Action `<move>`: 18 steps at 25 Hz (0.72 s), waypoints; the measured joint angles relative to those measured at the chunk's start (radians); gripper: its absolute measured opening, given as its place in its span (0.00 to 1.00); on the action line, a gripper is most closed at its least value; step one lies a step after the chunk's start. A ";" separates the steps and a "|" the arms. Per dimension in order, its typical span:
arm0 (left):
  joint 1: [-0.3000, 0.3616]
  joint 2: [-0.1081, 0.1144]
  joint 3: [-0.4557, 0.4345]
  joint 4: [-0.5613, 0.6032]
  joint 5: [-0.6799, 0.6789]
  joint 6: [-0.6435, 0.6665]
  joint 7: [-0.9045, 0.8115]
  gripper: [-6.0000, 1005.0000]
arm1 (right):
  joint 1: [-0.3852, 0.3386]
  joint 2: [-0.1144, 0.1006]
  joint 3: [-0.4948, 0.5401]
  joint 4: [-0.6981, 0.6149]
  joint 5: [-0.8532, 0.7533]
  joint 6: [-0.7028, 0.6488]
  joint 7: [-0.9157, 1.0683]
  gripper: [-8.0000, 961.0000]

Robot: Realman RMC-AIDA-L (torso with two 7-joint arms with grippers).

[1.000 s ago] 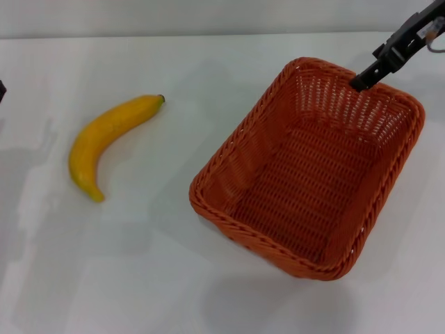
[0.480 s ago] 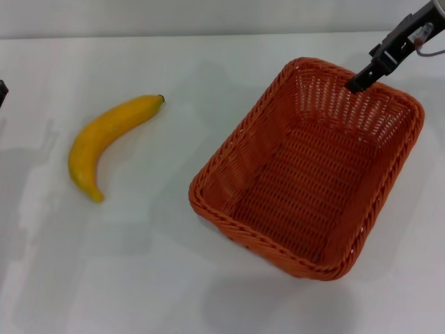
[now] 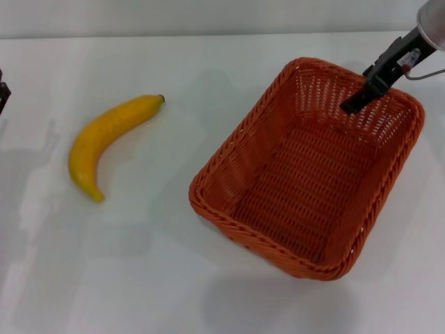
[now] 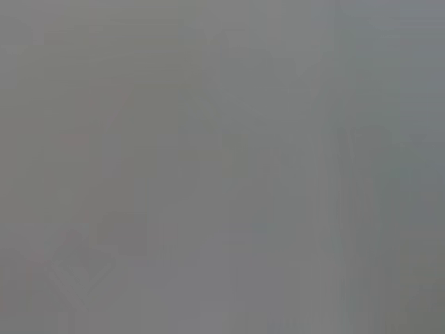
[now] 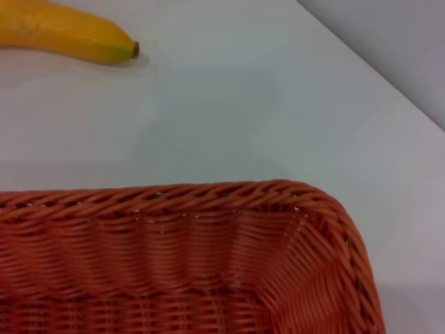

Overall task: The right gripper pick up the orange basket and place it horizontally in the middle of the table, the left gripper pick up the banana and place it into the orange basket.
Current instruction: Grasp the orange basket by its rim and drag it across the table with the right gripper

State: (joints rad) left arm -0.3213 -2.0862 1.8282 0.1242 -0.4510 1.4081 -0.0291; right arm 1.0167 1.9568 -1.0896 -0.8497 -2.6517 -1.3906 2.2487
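While the orange basket (image 3: 309, 167) is sitting askew on the table (image 3: 174, 278), right of centre, the right end effector (image 3: 352, 104) is reaching over its far rim; whether its fingers are parted, I cannot tell. Next comes gripping that rim. The banana (image 3: 108, 139) is lying well apart, left.

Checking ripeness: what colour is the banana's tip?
Dark brown tip on the yellow-orange banana; right wrist view shows it best.
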 joint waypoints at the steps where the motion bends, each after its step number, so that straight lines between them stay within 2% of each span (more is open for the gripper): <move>1: 0.000 0.000 0.000 0.000 0.000 0.000 0.000 0.85 | -0.001 0.001 -0.003 0.000 0.000 0.004 0.000 0.87; 9: 0.003 -0.001 0.002 0.000 0.000 0.000 -0.001 0.85 | -0.006 0.010 -0.031 0.010 -0.003 0.036 0.000 0.87; 15: 0.004 -0.002 0.016 0.000 0.000 0.000 -0.001 0.85 | -0.004 0.043 -0.041 0.041 -0.077 0.084 0.001 0.87; 18: 0.005 -0.003 0.016 0.000 0.000 0.000 -0.001 0.85 | -0.003 0.049 -0.044 0.050 -0.091 0.098 0.003 0.87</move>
State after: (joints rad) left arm -0.3167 -2.0894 1.8444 0.1243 -0.4509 1.4082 -0.0296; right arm 1.0135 2.0055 -1.1332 -0.8000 -2.7428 -1.2927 2.2518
